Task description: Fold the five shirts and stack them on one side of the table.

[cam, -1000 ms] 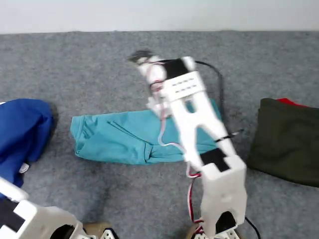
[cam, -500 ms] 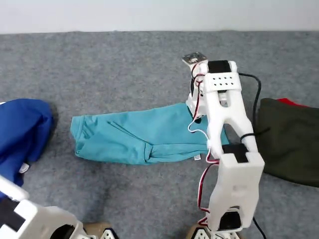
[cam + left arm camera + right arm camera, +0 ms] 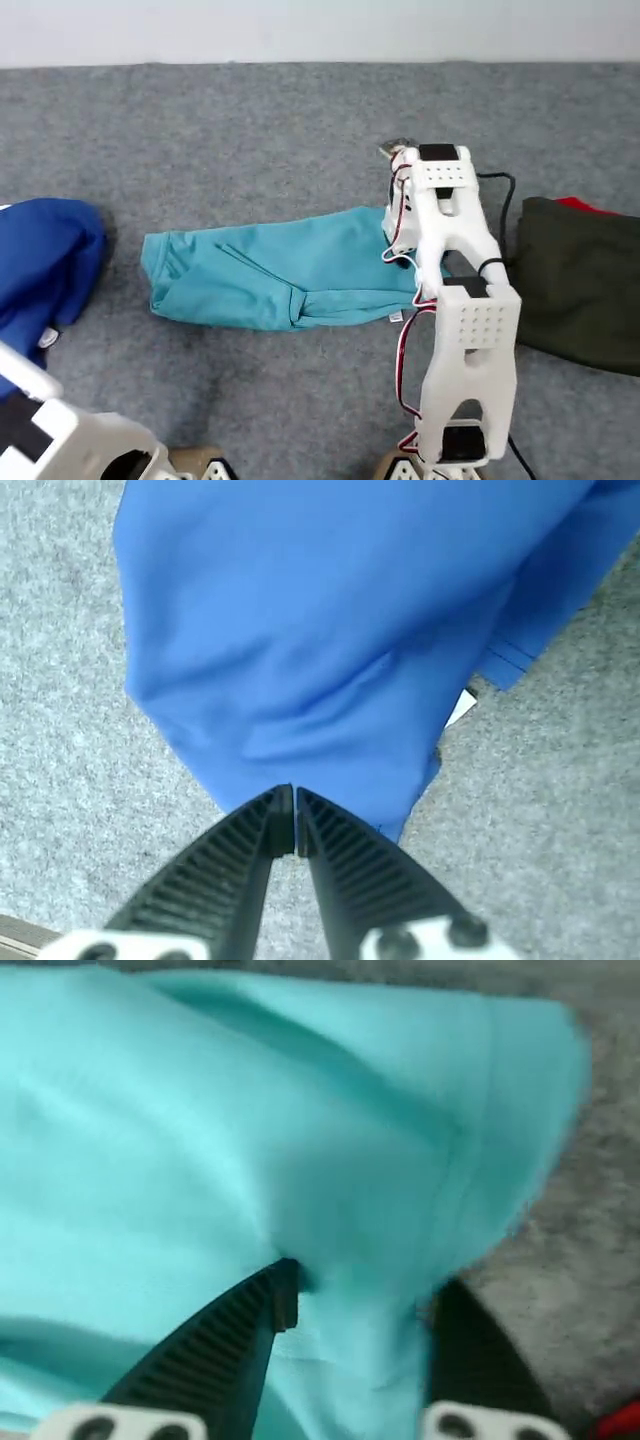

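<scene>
A teal shirt (image 3: pixel 270 272), folded into a long band, lies across the middle of the grey table. The right arm (image 3: pixel 445 200) stands over its right end. In the right wrist view my right gripper (image 3: pixel 365 1305) is open, its fingers (image 3: pixel 262 1310) pressed down on either side of a bump of the teal shirt (image 3: pixel 250 1130) near its edge. A blue shirt (image 3: pixel 45 262) lies bunched at the left edge. My left gripper (image 3: pixel 294 810) is shut, with its tips at the near edge of the blue shirt (image 3: pixel 330 620).
A dark green folded shirt (image 3: pixel 580 282) lies at the right edge with a red one (image 3: pixel 585 206) peeking out behind it. The left arm's base (image 3: pixel 50 435) is at the bottom left. Bare grey carpet (image 3: pixel 230 130) stretches along the back.
The right arm swung from over the teal shirt's middle to its right end and came down onto the cloth. The shirts and the left arm stayed put.
</scene>
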You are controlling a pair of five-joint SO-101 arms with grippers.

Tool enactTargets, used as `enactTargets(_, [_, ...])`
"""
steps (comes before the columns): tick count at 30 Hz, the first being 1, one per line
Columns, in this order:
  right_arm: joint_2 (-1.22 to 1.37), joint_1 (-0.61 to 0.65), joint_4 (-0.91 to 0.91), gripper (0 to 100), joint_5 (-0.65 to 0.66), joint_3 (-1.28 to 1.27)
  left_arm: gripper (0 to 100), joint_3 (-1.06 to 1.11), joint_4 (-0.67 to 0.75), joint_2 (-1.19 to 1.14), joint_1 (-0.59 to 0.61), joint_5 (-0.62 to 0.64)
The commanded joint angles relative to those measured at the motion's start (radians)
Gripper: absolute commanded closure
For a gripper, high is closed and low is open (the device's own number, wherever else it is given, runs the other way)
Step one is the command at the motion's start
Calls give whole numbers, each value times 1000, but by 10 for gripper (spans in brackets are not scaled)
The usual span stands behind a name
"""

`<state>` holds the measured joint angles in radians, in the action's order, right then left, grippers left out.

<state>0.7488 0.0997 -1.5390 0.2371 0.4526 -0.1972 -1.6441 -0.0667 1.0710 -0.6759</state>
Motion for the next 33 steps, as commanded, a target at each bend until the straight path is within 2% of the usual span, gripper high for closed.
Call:
enactTargets(1, [-4,5,-7,967,-9,14,983,-41,-9,18,-11,0])
enactTargets(5, [-10,-58,-8,989,8,26,983,-41,-9,18,-11,0])
enactTargets(13, [-156,-217,-24,990,212,31,983,-41,-9,18,-11,0])
enactTargets(19, [-265,-234,-74,990,292,31,983,-41,-9,18,-12,0])
enactTargets(23, [-325,-153,-150,990,296,31,983,-41,-9,18,-12,0])
enactTargets(28, [-421,28,-243,990,290,31,983,-41,-9,18,-12,0])
enactTargets(33, [-519,209,-254,990,247,26,983,-41,-9,18,-12,0])
